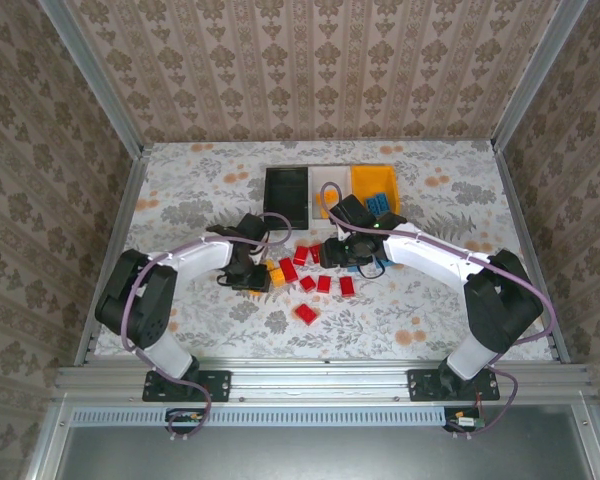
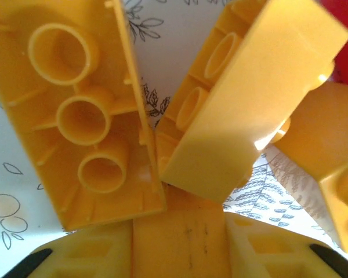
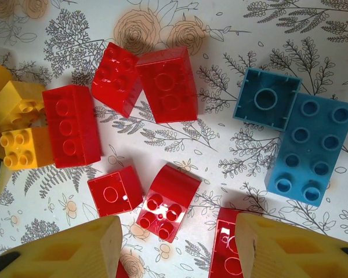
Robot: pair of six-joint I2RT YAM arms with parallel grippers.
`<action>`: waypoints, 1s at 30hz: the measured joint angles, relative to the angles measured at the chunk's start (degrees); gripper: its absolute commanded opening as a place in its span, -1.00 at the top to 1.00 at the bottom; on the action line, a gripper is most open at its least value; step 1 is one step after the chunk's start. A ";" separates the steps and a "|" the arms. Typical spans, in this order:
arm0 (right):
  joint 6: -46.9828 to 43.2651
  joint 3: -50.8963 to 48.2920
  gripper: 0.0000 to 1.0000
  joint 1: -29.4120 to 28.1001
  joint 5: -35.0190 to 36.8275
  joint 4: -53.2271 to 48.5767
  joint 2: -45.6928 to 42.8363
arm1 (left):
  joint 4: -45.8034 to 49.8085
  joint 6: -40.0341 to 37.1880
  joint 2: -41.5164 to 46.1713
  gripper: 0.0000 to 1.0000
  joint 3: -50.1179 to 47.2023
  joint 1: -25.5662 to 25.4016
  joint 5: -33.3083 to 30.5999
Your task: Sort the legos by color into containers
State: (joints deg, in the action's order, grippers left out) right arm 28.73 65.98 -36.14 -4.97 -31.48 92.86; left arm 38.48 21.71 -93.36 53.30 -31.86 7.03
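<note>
Top view: the left hand (image 1: 252, 278) sits low over the yellow legos (image 1: 276, 271) on the worktop (image 1: 430, 300). The right hand (image 1: 342, 256) hovers by the red legos (image 1: 315, 280), in front of the black container (image 1: 287, 195), white container (image 1: 330, 178) and orange-yellow container (image 1: 362, 176).

Left wrist view: the left hand (image 2: 178, 223) is partly open and closing, with a tilted yellow lego (image 2: 249, 98) just beyond its tips. Whether it is pinched I cannot tell.

Right wrist view: the right hand (image 3: 178, 229) is released and grasps nothing. Red legos lie between its fingers (image 3: 87, 249), and the blue legos (image 3: 307, 145) lie farther ahead on the right.
</note>
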 measured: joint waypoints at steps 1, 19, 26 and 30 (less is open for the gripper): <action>0.00 0.00 -0.11 0.00 0.02 -0.07 -0.15 | 0.02 -0.04 -0.02 0.47 0.13 0.00 0.04; 2.16 -13.31 -0.10 10.82 0.24 0.50 -22.58 | 0.76 -0.04 1.66 0.47 30.23 -2.75 5.88; 3.91 -17.88 -0.11 10.82 0.22 0.48 -28.02 | 0.00 -3.23 -20.26 0.47 52.50 -4.72 6.71; 4.57 -19.87 -0.11 10.82 0.24 0.44 -30.42 | 2.23 -5.46 -31.26 0.46 64.35 -4.92 6.12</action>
State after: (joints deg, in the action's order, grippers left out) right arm 33.30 46.11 -25.32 -4.73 -31.05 62.43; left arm 40.71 16.25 -124.62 117.64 -36.77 13.15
